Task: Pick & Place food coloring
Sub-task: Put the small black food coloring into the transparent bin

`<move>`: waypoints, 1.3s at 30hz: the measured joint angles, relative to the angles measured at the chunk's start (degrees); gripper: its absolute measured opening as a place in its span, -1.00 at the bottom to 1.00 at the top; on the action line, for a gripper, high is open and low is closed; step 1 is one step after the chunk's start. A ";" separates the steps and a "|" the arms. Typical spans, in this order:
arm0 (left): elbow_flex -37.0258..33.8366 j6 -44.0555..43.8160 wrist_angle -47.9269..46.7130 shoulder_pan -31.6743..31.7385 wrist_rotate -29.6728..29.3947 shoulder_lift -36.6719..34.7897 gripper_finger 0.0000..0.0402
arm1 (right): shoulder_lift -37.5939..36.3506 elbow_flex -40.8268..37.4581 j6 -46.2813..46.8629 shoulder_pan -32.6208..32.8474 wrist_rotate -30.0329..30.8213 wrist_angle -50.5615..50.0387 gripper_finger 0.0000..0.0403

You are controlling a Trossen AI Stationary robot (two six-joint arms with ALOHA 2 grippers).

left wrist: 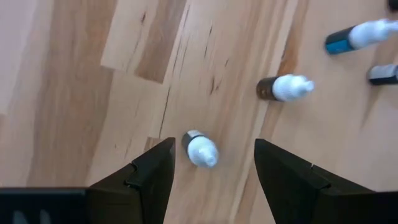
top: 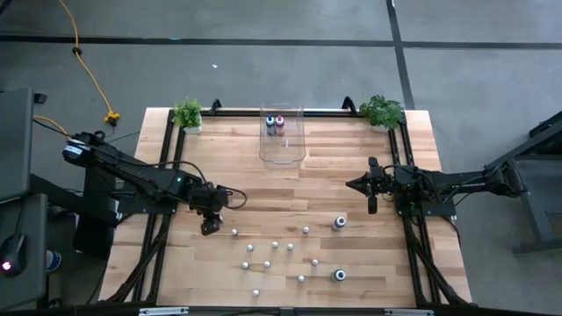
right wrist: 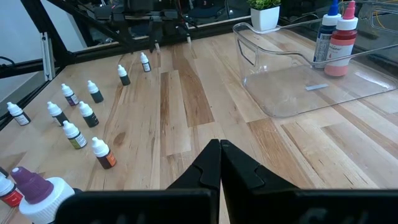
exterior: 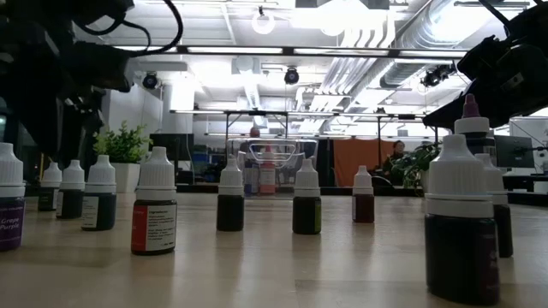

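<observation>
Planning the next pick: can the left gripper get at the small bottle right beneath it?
Probably yes. The left gripper hangs open above the small bottle, which stands upright between its fingers, with bare table around it and its nearest neighbour well apart.

A small white-capped bottle point(left wrist: 200, 149) stands on the wooden table point(left wrist: 81, 112) between the left pincer's point(left wrist: 214, 177) spread fingers

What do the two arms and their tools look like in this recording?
Both arms are dark, jointed and slim, with black cabling along them. The left tool has two black, wedge-shaped fingers with stepped inner edges; a small green light shows on the left arm. The right tool has matching black fingers.
</observation>
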 joint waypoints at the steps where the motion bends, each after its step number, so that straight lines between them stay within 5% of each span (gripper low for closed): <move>1: -0.01 0.36 -0.20 0.00 0.28 0.62 0.06 | 0.00 -0.01 0.00 -0.01 0.00 0.00 -1.00; 13: -0.01 1.33 0.40 0.00 1.58 10.81 0.06 | 0.02 -0.01 0.00 0.00 0.01 0.00 -1.00; 39: 5.52 4.11 -5.04 0.00 0.29 10.72 0.06 | 0.02 -0.01 0.00 0.00 0.00 0.00 -1.00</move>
